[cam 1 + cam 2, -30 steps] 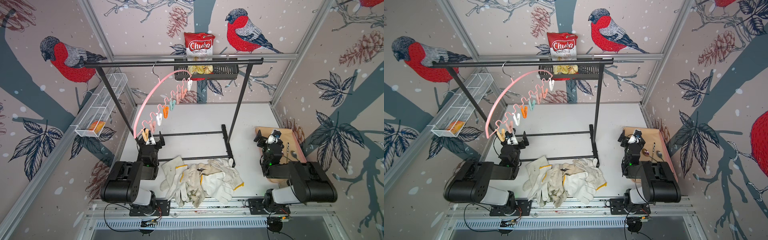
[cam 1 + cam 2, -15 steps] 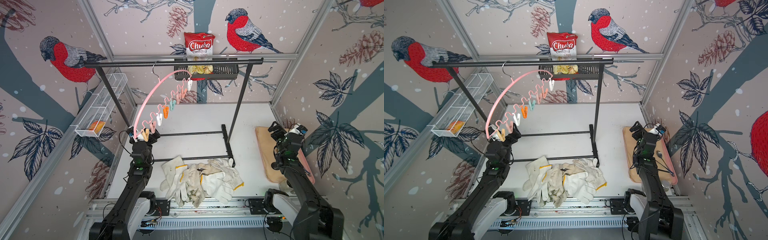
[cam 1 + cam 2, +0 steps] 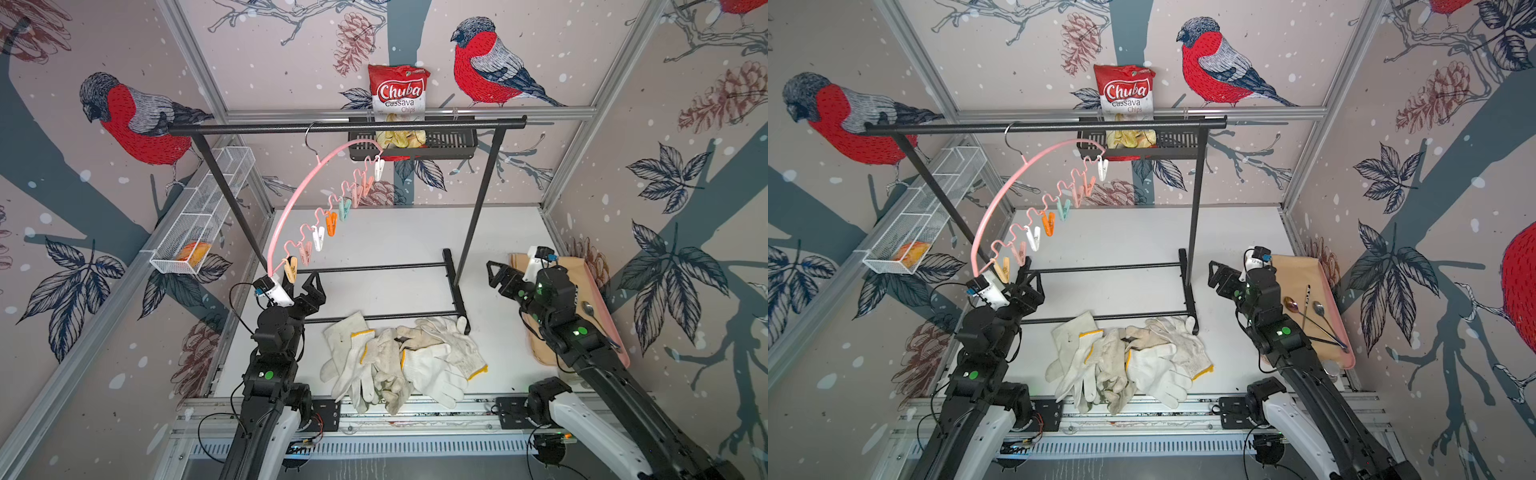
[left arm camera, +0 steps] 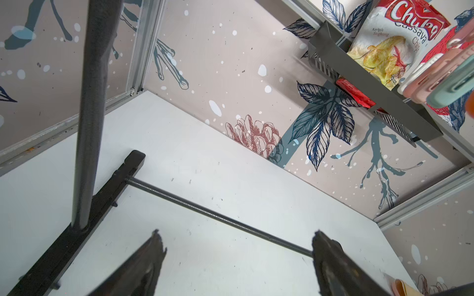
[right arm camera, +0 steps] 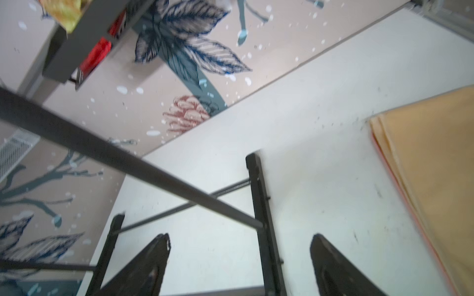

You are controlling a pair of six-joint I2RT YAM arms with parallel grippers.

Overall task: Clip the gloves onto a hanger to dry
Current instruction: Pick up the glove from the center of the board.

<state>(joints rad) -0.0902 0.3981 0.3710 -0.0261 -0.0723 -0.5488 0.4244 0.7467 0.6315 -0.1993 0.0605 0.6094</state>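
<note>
Several off-white gloves lie heaped at the table's front edge, some with yellow-edged cuffs. The pink arched hanger hangs by its metal hook from the rack's top bar, with a row of pastel clothespins under it. My left gripper is raised just below the hanger's lower end, open and empty. On the other side my right gripper is up in the air beside the rack's right post, open and empty. Neither touches the gloves.
The black garment rack spans the middle, its foot bars just behind the gloves. A black basket on the back wall holds a chips bag. A white wire basket hangs at left. A pink tray with beige cloth and spoons sits right.
Both arms have unfolded from their low rest pose and risen. The left gripper has come up under the hanger's lower end. The right gripper has swung from over the tray toward the rack.
</note>
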